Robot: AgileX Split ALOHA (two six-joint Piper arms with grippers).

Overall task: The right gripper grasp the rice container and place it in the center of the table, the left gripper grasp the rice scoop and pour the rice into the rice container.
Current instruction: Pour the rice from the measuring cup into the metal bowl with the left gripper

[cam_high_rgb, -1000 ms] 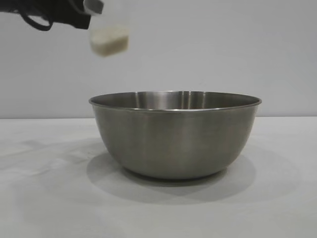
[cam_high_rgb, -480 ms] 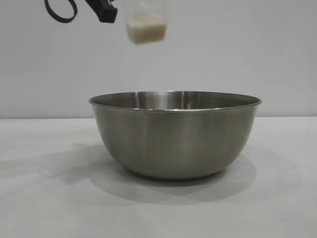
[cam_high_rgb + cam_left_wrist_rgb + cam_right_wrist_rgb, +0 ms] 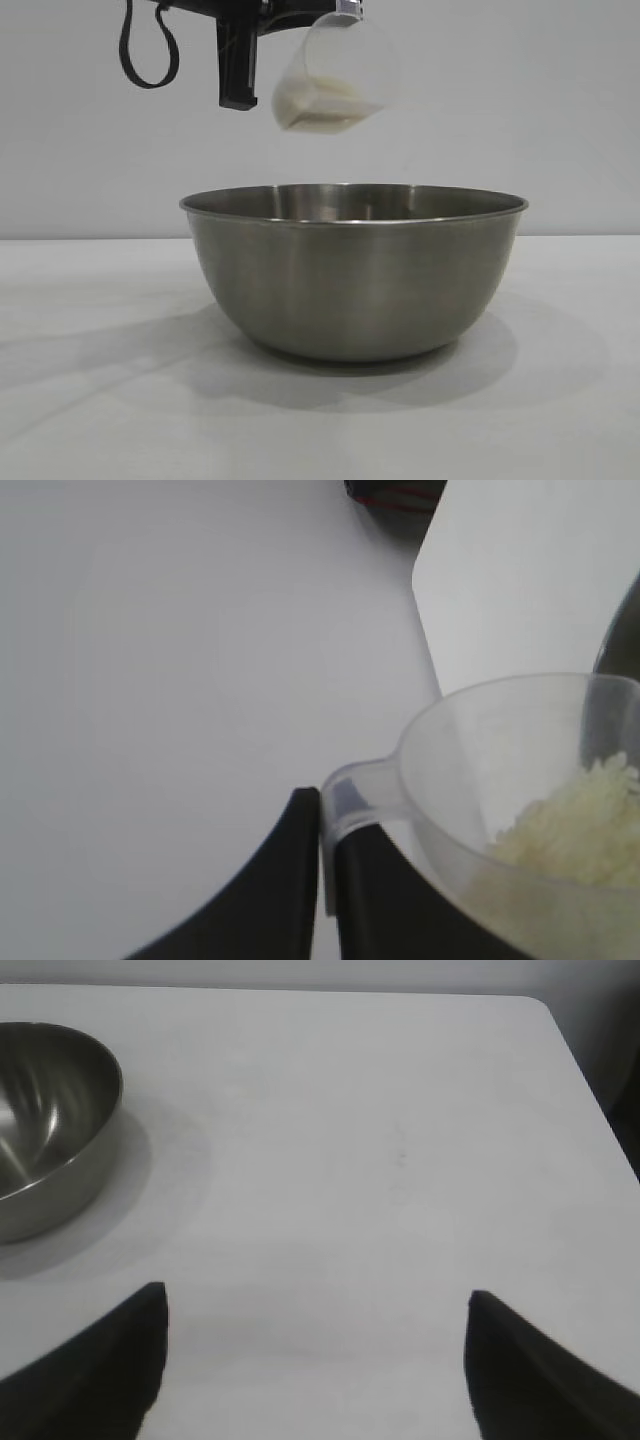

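The left gripper (image 3: 322, 880) has its fingers pinched tight on the loop handle of the rice scoop (image 3: 335, 75), held at the upper centre of the exterior frame, above the rice container (image 3: 352, 270) mid-frame; the rice (image 3: 575, 815) lies heaped inside. Tip slowly over the bowl's middle; keep the lip inside the rim. The right gripper (image 3: 315, 1360) hangs wide open, empty, over the table (image 3: 380, 1160).

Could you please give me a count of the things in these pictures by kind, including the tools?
Large round stainless-steel bowl: 1
Small translucent plastic measuring cup holding white rice: 1
Black claw-fingered tools: 2, left tool and right tool
Flat white table: 1
Total: 5
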